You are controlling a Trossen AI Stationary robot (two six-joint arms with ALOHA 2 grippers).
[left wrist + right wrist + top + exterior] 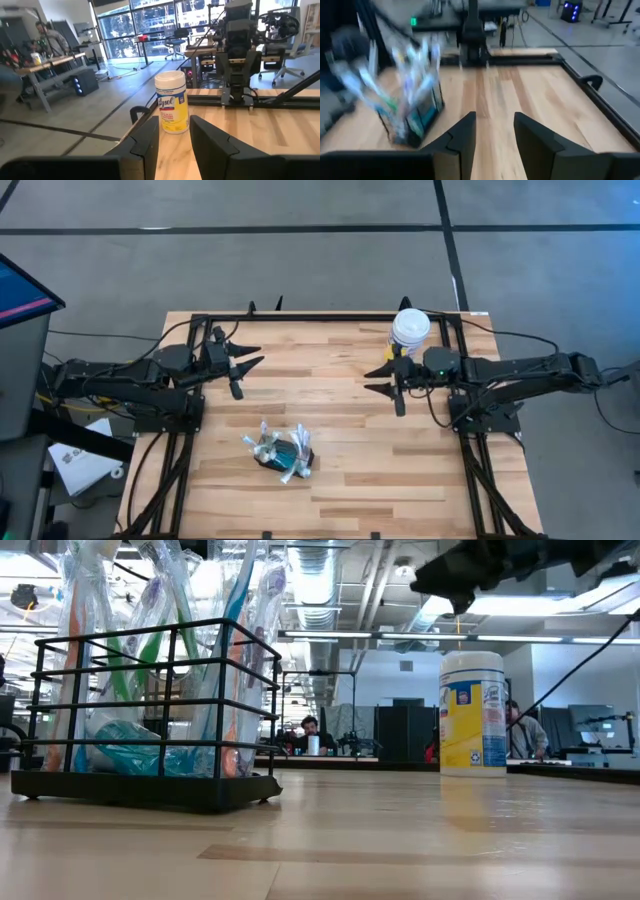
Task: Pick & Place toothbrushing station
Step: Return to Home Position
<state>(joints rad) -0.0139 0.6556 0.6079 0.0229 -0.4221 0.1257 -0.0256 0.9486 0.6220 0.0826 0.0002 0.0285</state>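
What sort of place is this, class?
Probably a robotics lab in an open workspace: dark robot arms, left and right, at a pale wooden table, people at desks, exposed ceiling ducts.

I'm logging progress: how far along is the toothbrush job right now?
Done: wrapped toothbrushes stand in the black wire organizer. In hand: nothing; the left end effector and right end effector are open, held apart from it. Left: probably only parking both arms.
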